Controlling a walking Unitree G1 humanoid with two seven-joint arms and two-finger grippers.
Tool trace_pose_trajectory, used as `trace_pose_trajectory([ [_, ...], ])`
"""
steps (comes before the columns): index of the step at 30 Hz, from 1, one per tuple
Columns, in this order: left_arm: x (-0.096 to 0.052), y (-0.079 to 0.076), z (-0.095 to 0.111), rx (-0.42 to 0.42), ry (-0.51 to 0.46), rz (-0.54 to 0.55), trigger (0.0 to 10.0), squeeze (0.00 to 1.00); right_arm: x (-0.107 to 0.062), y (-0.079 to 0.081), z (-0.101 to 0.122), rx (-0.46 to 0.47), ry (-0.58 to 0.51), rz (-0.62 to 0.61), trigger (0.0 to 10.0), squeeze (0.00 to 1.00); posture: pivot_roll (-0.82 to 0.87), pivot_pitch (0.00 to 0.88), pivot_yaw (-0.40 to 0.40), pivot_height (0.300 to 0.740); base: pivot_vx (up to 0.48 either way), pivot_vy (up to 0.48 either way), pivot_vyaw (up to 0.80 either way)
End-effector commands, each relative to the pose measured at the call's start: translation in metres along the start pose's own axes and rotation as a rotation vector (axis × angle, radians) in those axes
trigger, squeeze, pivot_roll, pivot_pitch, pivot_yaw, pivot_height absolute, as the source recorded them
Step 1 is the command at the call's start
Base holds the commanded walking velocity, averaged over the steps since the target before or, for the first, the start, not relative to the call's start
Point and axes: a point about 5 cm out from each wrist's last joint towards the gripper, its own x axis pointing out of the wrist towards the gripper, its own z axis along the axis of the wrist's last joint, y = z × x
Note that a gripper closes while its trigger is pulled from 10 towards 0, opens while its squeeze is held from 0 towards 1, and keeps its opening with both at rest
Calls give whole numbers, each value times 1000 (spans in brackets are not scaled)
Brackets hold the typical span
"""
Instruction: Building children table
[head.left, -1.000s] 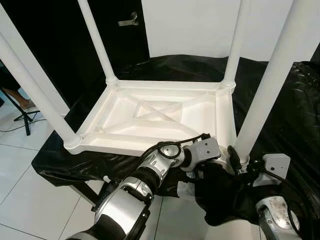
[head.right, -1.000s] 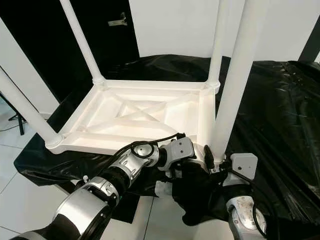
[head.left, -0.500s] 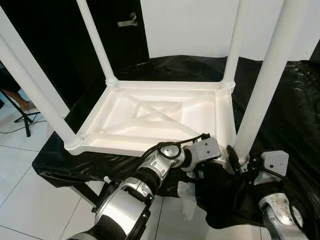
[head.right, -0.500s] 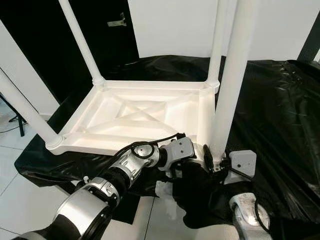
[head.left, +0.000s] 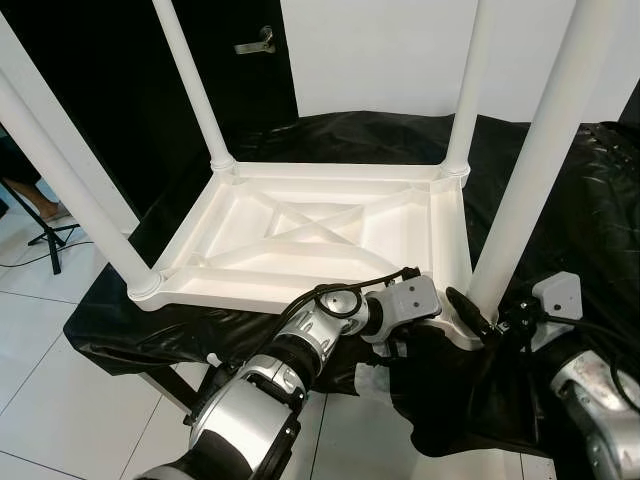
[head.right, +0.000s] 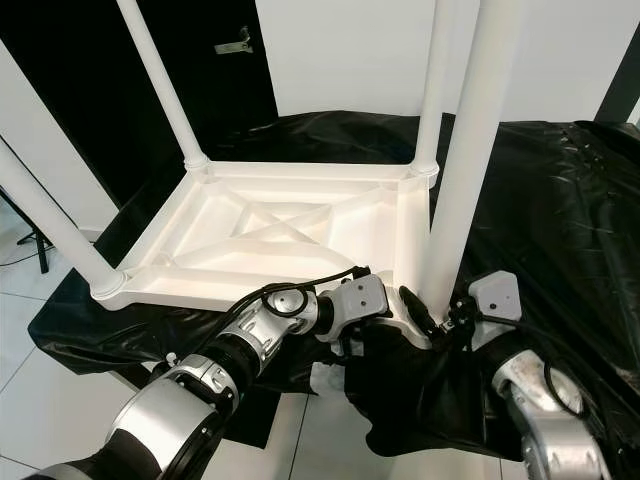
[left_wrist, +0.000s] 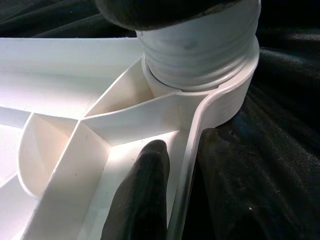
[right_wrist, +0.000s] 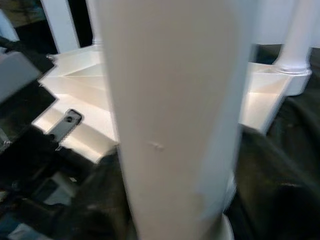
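White ribbed plastic tabletop (head.left: 310, 235), inverted on black sheet (head.left: 560, 200), 4 white tubular legs up. L gripper (left_wrist: 182, 200) pinches rim nr corner leg (head.left: 520, 190). R gripper (head.left: 478, 318) at leg base; finger gap: can't tell.

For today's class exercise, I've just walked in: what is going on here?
A robot is putting together a small white table that lies upside down on a black sheet. All four legs stand in their corners. The left gripper pinches the table's rim beside the near right leg, while the right gripper sits at that leg's base.
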Motion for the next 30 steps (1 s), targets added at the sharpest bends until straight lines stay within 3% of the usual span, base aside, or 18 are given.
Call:
trace_pose_trajectory([
  [1, 11, -18, -40, -100, 178, 246, 10000, 0, 0, -1, -5, 10, 51, 118, 0, 0, 25, 0, 76, 740, 0, 0, 0],
  [6, 10, -18, -40, -103, 178, 249, 10000, 0, -1, -3, -9, 14, 86, 175, 0, 0, 28, 0, 73, 740, 0, 0, 0],
  [9, 9, -17, -41, -108, 179, 255, 10000, 0, -1, -13, -11, 1, 129, 168, 0, 0, 29, 0, 73, 740, 0, 0, 0],
  [17, 10, -19, -41, -101, 177, 243, 10000, 0, -3, -8, -22, 72, 145, 100, 0, 0, 22, 0, 80, 740, 0, 0, 0],
  [19, 10, -19, -41, -100, 177, 242, 10000, 0, -1, -7, -22, 98, 121, 39, 0, 0, 21, 0, 80, 740, 0, 0, 0],
  [22, 10, -19, -42, -100, 180, 245, 10000, 0, 0, 22, -27, 135, 64, -226, 0, 0, 32, 0, 79, 740, 0, 0, 0],
  [24, 9, -18, -42, -101, 180, 247, 10000, 0, -1, 31, -28, 142, 55, -278, 0, 0, 33, 0, 79, 740, 0, 0, 0],
  [30, 8, -19, -45, -100, 187, 244, 10000, 0, 0, 26, -27, 114, 21, -493, 0, 0, 31, 0, 83, 740, 0, 0, 0],
])
